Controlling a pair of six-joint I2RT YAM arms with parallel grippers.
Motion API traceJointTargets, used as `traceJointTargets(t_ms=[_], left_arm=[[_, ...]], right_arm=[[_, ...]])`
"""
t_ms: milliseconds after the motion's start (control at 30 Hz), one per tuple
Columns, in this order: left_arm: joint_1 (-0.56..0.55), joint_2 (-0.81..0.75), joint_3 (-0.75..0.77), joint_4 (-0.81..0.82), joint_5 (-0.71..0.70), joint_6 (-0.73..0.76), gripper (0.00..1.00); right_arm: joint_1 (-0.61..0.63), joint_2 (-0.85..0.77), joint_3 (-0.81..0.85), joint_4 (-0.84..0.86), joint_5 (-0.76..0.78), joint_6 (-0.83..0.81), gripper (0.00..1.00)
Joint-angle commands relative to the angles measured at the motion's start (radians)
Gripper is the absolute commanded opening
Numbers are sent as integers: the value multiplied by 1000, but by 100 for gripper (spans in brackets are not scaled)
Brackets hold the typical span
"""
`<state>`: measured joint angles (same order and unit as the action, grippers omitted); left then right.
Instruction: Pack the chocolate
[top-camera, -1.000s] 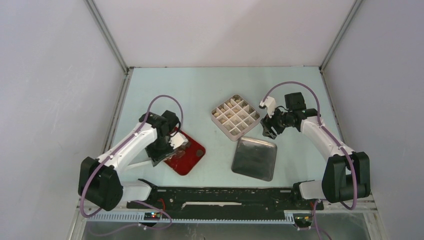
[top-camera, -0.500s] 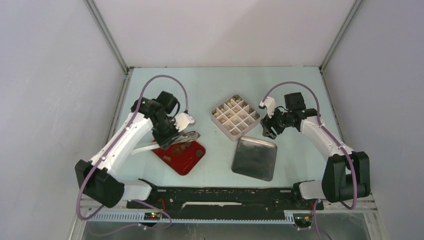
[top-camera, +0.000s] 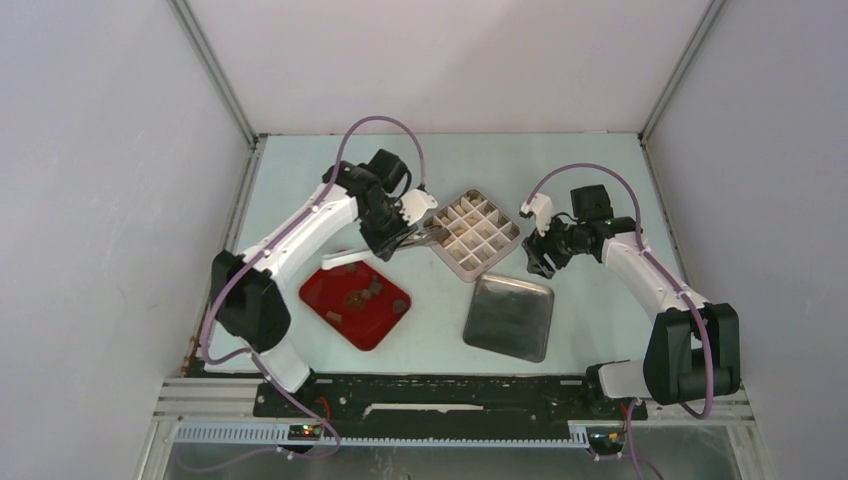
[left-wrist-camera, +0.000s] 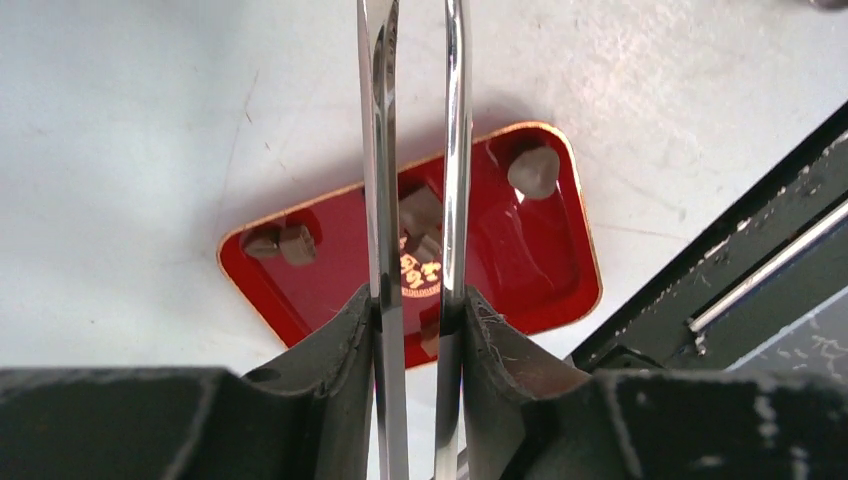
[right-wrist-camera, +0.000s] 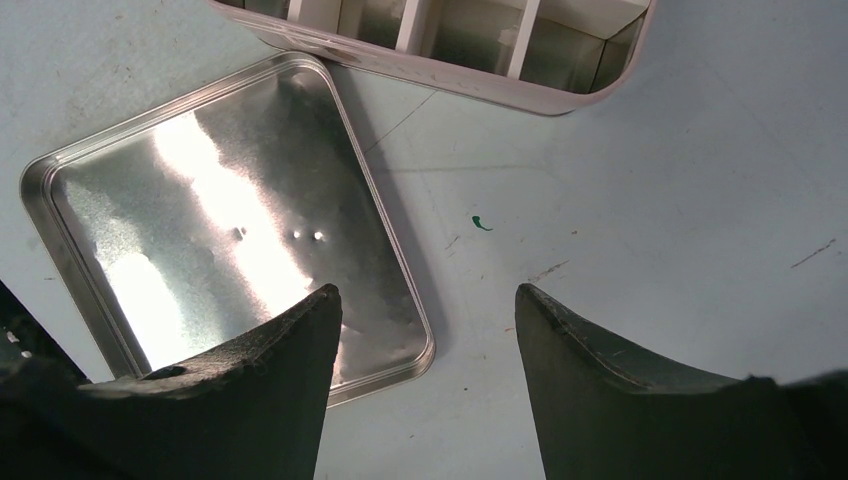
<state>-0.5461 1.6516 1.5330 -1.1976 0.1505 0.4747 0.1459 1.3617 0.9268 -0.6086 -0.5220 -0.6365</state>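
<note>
Gripping tongs (left-wrist-camera: 380, 150), left fingers (left-wrist-camera: 330, 370); right fingers (right-wrist-camera: 250, 390) apart, empty; pale blue-green tabletop (top-camera: 450, 165), grey enclosure walls (top-camera: 450, 60)

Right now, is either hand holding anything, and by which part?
The left hand clamps the metal tongs across both arms, partway along them. The right hand is open, holding nothing.

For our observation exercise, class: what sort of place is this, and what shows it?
Probably a robot test cell: bare grey walls enclose a pale table, two arms bolted at its edge, the left gripper with jaws clamping metal tongs.
</note>
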Motion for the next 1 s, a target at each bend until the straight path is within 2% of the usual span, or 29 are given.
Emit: traceJointTargets(t_ms=[0,467,567,767,967], left_arm=[[-19,70,111,45,19,-48,10],[-75,168,135,-1,8,-36,14],[-77,168,133,-7,0,-34,18],[-85,166,134,0,-8,-41,33],[-97,165,144,2,-10,-45,38]], right_arm=[[-5,-11,24,-1,-5,-12,67],[-7,6,24,-11,-6,-29,67],[-5,9,24,-13,-7,-31,67],[-6,7,24,-16,-7,-32,67],[-7,2,24,-16,-6,-31,67]])
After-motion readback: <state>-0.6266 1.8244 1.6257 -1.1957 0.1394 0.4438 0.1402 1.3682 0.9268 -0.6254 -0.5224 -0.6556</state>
